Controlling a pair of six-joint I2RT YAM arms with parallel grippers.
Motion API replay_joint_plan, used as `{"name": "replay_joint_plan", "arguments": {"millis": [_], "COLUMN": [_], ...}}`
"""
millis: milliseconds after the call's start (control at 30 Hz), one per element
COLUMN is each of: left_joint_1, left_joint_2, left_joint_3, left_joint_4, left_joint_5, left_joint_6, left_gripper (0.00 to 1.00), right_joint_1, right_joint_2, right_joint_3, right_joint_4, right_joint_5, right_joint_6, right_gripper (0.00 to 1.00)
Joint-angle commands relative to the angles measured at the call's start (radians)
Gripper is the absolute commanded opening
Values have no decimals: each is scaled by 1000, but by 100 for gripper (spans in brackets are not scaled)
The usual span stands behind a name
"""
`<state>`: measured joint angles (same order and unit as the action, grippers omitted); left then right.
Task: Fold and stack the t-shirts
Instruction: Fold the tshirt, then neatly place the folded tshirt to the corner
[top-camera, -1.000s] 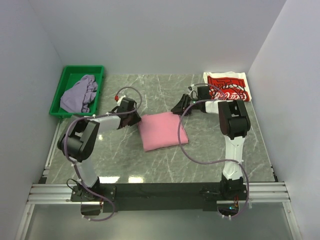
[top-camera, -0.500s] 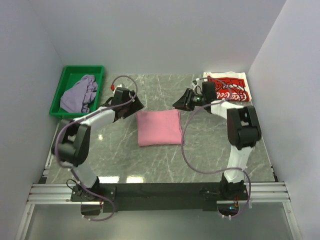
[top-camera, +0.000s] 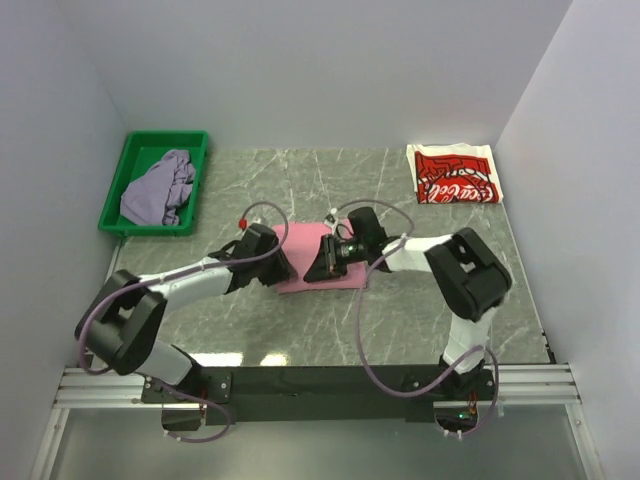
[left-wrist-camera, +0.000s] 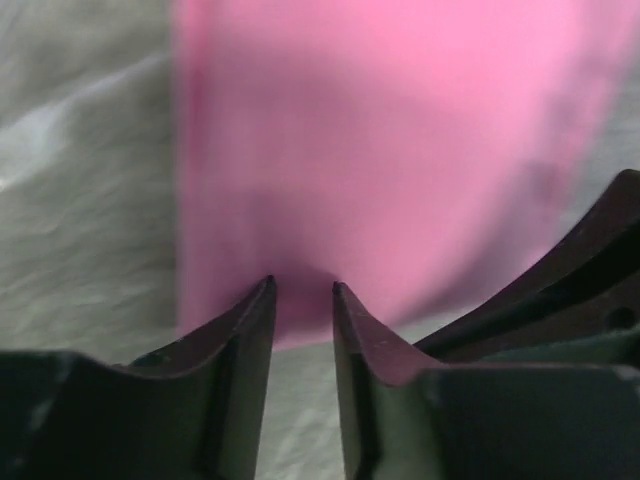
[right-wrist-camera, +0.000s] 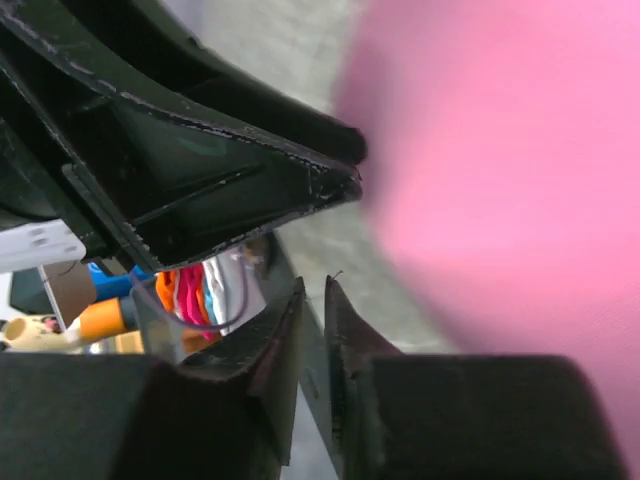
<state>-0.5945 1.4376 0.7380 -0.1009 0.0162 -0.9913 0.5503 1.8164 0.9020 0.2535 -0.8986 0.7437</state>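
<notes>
The pink t-shirt (top-camera: 308, 240) sits right in front of the left gripper (left-wrist-camera: 302, 288), beside the right gripper (right-wrist-camera: 312, 288); jaws nearly closed, cannot tell if pinching

We see a grey-green marbled tabletop (top-camera: 400, 300) enclosed by plain white walls (top-camera: 320, 70) left, far and right, an aluminium rail (top-camera: 530, 383) along its near edge.

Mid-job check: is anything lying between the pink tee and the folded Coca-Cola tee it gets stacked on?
Nothing visible lies on the table between the pink tee and the Coca-Cola tee. Only the right arm's cable loops above the near part of that path.
</notes>
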Motion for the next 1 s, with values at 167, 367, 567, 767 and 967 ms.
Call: {"name": "replay_joint_plan", "arguments": {"millis": [167,367,567,767,967], "left_joint_1": [27,58,64,70,102], "left_joint_2": [124,89,76,96,69], "left_joint_3": [-114,-144,-138,-135,-138], "left_joint_4": [47,27,13,18,-6], "left_joint_5": [10,15,1,11,2], "left_joint_6": [-176,-179,-171,-165,-145], "left_gripper": [23,20,20,20,19], "right_joint_1": [-42,-125,-236,-385,-386], "right_joint_2": [214,94,53,101,-81], "right_joint_3": [-47,-98,-155,-282,-192], "right_joint_4": [67,-18,-154,-8,-149], "right_joint_5": [43,18,47,-34,30], "right_joint_6": [85,31,-107,-10,-110], "right_gripper": [9,9,8,3,3]}}
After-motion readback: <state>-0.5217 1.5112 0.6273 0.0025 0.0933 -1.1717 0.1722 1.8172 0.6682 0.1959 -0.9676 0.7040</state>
